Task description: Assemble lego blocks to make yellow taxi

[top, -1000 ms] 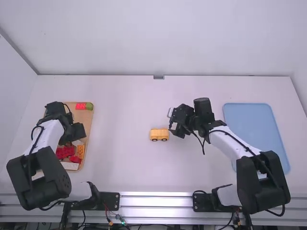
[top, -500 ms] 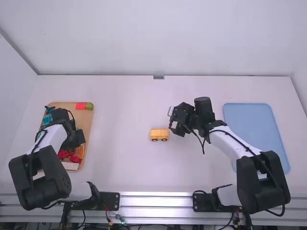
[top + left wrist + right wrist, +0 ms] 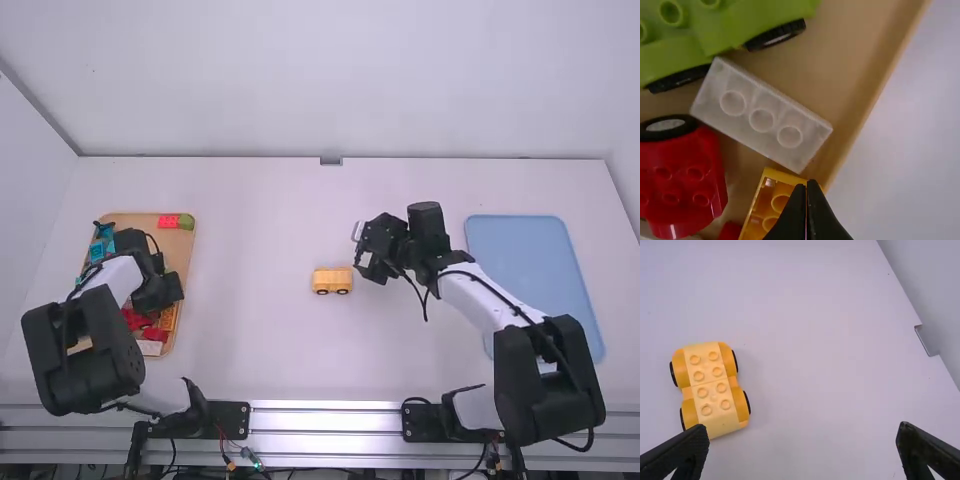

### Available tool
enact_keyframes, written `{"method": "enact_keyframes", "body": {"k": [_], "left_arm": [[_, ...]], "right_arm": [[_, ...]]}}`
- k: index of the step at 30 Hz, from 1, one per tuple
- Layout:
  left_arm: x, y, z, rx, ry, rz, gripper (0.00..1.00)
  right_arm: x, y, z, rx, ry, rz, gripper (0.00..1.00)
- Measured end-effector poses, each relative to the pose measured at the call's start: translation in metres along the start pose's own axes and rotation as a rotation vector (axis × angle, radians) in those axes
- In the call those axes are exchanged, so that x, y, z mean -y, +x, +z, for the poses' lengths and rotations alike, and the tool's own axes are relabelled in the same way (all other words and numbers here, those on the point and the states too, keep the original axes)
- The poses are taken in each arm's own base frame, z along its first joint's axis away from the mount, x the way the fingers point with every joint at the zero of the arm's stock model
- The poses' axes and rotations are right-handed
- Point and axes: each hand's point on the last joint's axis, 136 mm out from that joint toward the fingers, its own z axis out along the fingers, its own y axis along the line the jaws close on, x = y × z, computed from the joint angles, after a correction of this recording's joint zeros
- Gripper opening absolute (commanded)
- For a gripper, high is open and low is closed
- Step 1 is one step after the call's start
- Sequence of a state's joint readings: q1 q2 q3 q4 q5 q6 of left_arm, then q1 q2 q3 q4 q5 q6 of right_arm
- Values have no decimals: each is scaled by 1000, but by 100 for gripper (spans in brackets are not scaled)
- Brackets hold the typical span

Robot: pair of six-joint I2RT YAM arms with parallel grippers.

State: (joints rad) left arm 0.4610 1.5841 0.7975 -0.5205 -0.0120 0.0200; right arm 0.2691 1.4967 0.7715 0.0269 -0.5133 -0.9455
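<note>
The bench (image 3: 260, 330) carries the whole job, with the blue tray (image 3: 520, 250) off to the right gripper's right, nothing delivered onto the part that shows. The wooden tray (image 3: 187, 250) lies beneath the left gripper (image 3: 806, 184), holding the loose stock.

The left gripper's two fingers meet at the tips with nothing between them. The right gripper (image 3: 803, 431) has its fingers spread wide and empty.

The taxi's body, a yellow car (image 3: 332, 281), stands upright on its wheels between the two grippers, well apart from the left one and just beside the right one, on its left. Its studs are bare on top, so I judge the chassis stage done and the cabin, and any roof piece, left to add.

In the wooden tray, the green base (image 3: 755, 22) sits farther out from the left gripper than the clear block (image 3: 762, 112); the red base (image 3: 680, 180) is off to one side. Those coloured bases look like spares. An orange block (image 3: 765, 202) is nearest, partly behind the fingertips; I can't tell whether they touch. The clear block could serve as the windows, so fetching it seems a likely next step; the job looks under halfway.
</note>
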Motion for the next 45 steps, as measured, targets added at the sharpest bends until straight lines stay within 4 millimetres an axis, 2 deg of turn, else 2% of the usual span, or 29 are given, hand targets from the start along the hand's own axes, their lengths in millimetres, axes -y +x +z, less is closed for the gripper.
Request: {"method": "enact_keyframes", "body": {"k": [5, 6, 7, 8, 9, 11, 15, 19, 25, 32, 41, 45], "left_arm": [[0, -15, 2, 57, -1, -1, 2], [0, -17, 2, 64, -1, -1, 9], [0, -16, 2, 59, -1, 5, 32], [0, -14, 1, 47, -1, 3, 42], [0, -12, 1, 41, 0, 1, 43], [-2, -3, -5, -18, -8, 0, 41], [-10, 4, -17, -83, -56, 0, 29], [-15, 4, -19, -87, -86, 22, 33], [-23, 10, -15, -98, -134, 18, 49], [-25, 20, -8, -115, -145, 18, 51], [-10, 22, -2, -108, -54, 87, 56], [-8, 23, -2, -111, -40, 89, 49]], "right_arm": [[0, 0, 0, 0, 0, 1, 99], [0, 0, 0, 1, 0, 0, 99], [0, 0, 0, 0, 0, 0, 99], [0, 0, 0, 0, 1, 0, 99], [0, 0, 0, 0, 0, 0, 99], [2, -1, 0, 4, 6, -4, 99], [4, -3, 0, 13, 17, -12, 99], [8, -6, 0, 22, 31, -23, 99], [8, -6, 0, 23, 31, -22, 99], [8, -6, 0, 23, 32, -23, 99], [8, -6, 0, 23, 32, -23, 99], [8, -6, 0, 24, 33, -23, 99]]}}
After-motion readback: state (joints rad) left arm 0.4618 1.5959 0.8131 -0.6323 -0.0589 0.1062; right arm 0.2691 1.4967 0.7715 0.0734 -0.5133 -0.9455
